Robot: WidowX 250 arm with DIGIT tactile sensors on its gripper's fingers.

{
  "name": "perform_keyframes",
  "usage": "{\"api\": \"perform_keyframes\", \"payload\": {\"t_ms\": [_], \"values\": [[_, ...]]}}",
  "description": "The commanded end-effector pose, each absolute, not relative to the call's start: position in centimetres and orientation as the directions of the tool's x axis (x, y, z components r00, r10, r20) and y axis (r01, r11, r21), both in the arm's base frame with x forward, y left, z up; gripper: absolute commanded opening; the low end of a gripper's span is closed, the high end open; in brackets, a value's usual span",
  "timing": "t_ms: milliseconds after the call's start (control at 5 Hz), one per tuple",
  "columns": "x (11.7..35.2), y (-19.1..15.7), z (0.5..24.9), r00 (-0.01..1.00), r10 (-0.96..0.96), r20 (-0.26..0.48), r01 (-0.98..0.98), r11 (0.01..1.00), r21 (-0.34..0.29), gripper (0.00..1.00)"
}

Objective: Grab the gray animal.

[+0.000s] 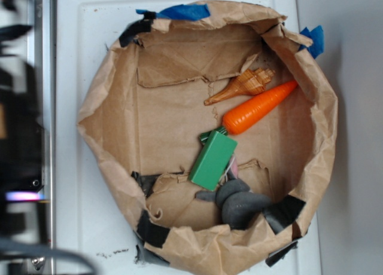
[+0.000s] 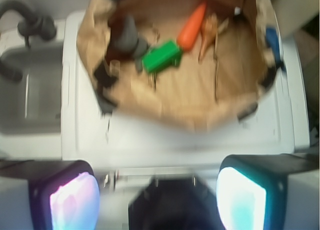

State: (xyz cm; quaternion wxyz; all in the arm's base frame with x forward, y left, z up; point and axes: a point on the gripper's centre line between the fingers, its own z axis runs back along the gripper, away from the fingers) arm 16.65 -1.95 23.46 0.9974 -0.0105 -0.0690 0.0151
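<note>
Tool [image 2: 157,200] apart from lumpy gray animal [image 1: 239,202]

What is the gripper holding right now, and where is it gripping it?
Nothing. The gripper is open and empty, back from the paper bag; the gray animal lies untouched inside.

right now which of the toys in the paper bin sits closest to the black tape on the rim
The gray animal. It lies against the bin's wall beside the black tape patch, while the green block, carrot and shell lie nearer the middle.

Gray animal [image 1: 238,204], green block [image 1: 213,160], orange carrot [image 1: 258,107], brown paper [image 1: 167,119]
</note>
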Motion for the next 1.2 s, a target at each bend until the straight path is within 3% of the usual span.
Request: {"api": "perform_keyframes", "payload": {"t_ms": [0,200,800,1000], "values": [[19.6,-2.5,23.7,0.949,-0.13,0.287,0.135,0.991,0.005,1.0],[20.9,-2.3,22.7,0.88,-0.319,0.352,0.38,0.917,-0.118,1.0],[20.9,-2.3,22.7,0.88,-0.319,0.352,0.38,0.917,-0.118,1.0],[22.4,-1.7,19.5,0.903,-0.295,0.311,0.334,0.939,-0.078,1.0]]}}
